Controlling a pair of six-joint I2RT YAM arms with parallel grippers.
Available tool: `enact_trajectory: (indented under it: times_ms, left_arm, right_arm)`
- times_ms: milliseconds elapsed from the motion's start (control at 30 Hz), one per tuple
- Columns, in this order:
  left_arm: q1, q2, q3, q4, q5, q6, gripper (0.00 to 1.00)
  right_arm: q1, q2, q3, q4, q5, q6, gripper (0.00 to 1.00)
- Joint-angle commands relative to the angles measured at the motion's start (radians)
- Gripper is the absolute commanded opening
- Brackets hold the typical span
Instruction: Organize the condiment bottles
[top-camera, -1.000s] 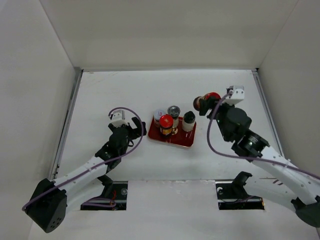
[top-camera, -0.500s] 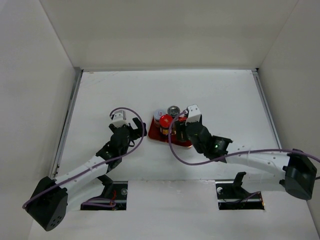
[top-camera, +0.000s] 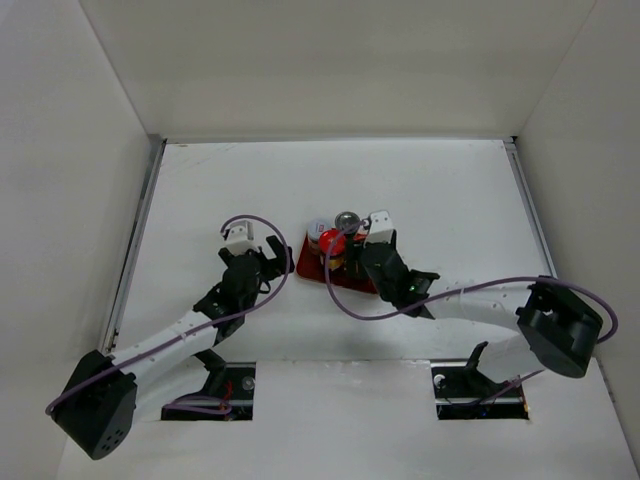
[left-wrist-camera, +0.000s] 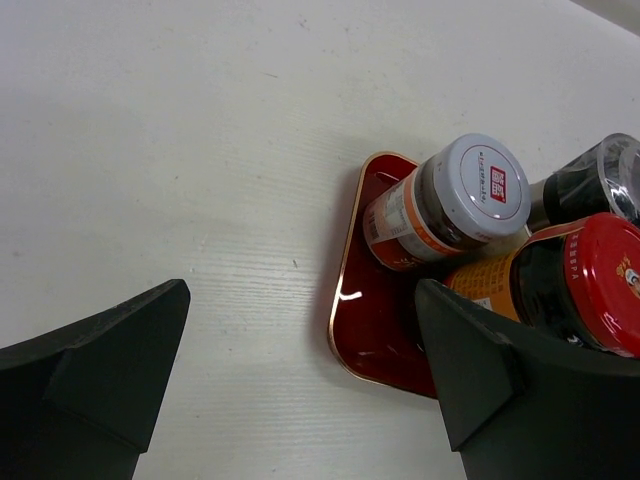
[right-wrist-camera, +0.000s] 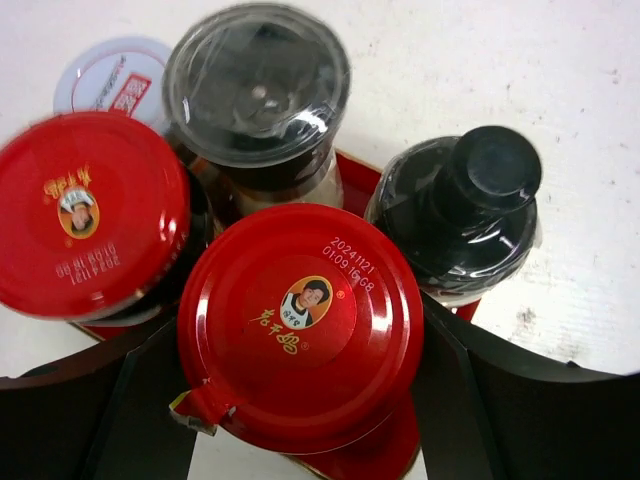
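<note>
Several condiment bottles stand crowded on the red tray (top-camera: 308, 268). In the right wrist view my right gripper (right-wrist-camera: 295, 345) is shut on a red-capped bottle (right-wrist-camera: 300, 325) at the tray's near edge (right-wrist-camera: 375, 455). Around it stand a second red-capped bottle (right-wrist-camera: 90, 215), a dark bottle with a clear-wrapped lid (right-wrist-camera: 255, 80), a black-capped bottle (right-wrist-camera: 480, 200) and a grey-capped bottle (right-wrist-camera: 115, 75). From above, the right gripper (top-camera: 348, 255) covers the held bottle. My left gripper (left-wrist-camera: 300, 300) is open and empty, just left of the tray (left-wrist-camera: 375, 330).
White walls enclose the white table (top-camera: 450, 190) at the left, back and right. The right arm (top-camera: 470, 305) stretches low across the table from the right base to the tray. A purple cable loops over each arm.
My right arm has swung from the back right, where it held the red-capped bottle in the air, down and left to the tray. The left arm has not moved.
</note>
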Motion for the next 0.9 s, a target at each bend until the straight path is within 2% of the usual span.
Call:
enact_trajectory:
  times_ms: [0, 100, 167, 467, 600, 733, 867]
  left_arm:
    - [-0.005, 0.000, 0.050, 0.030, -0.020, -0.006, 1.00]
    - [-0.007, 0.002, 0.061, 0.020, -0.026, -0.006, 1.00]
    - [-0.010, -0.006, 0.078, -0.005, -0.026, -0.002, 1.00]
    - [-0.019, -0.064, 0.185, -0.166, -0.063, 0.009, 1.00]
    - [-0.048, -0.063, 0.211, -0.185, -0.072, 0.010, 1.00]
    - [-0.096, -0.034, 0.248, -0.198, -0.089, 0.010, 1.00]
    - [-0.156, -0.014, 0.282, -0.201, -0.093, 0.017, 1.00]
  right_arm:
    - [-0.015, -0.024, 0.024, 0.147, 0.017, 0.038, 0.68]
    - [-0.015, -0.054, 0.012, 0.144, 0.025, 0.043, 0.90]
    - [-0.012, -0.099, 0.003, 0.136, 0.027, 0.046, 0.99]
    - [0.010, -0.508, 0.009, -0.031, 0.013, 0.014, 1.00]
    - [-0.151, -0.610, -0.024, -0.030, 0.028, 0.000, 1.00]
    - [-0.315, -0.627, -0.113, 0.007, 0.060, 0.118, 1.00]
    - [-0.426, -0.590, -0.192, 0.029, 0.045, 0.224, 1.00]
